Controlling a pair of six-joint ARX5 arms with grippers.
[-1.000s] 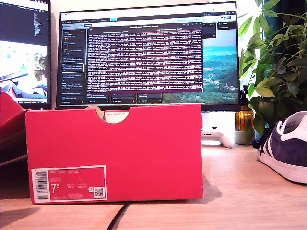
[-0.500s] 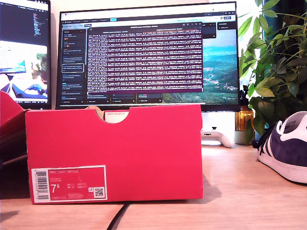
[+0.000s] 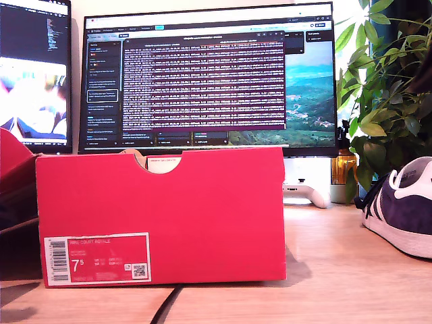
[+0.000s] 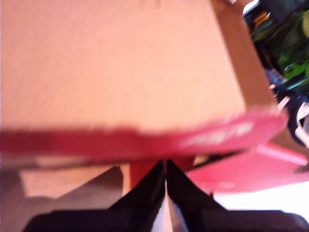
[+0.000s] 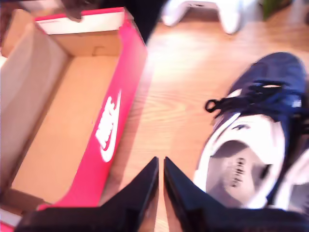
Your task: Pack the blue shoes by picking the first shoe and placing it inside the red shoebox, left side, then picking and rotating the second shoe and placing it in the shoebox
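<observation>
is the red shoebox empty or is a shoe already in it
Empty, as far as shown: the second wrist view shows the red shoebox with a bare cardboard floor, and a blue shoe beside it on the desk.

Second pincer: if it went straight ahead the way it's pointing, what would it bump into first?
Probably the bare wooden desk, in the gap between the red shoebox and the blue shoe. My second pincer points between them, though depth is hard to judge.

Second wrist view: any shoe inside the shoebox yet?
No. The red shoebox shows only bare cardboard floor, and the blue shoe sits on the wooden desk beside it.
</observation>
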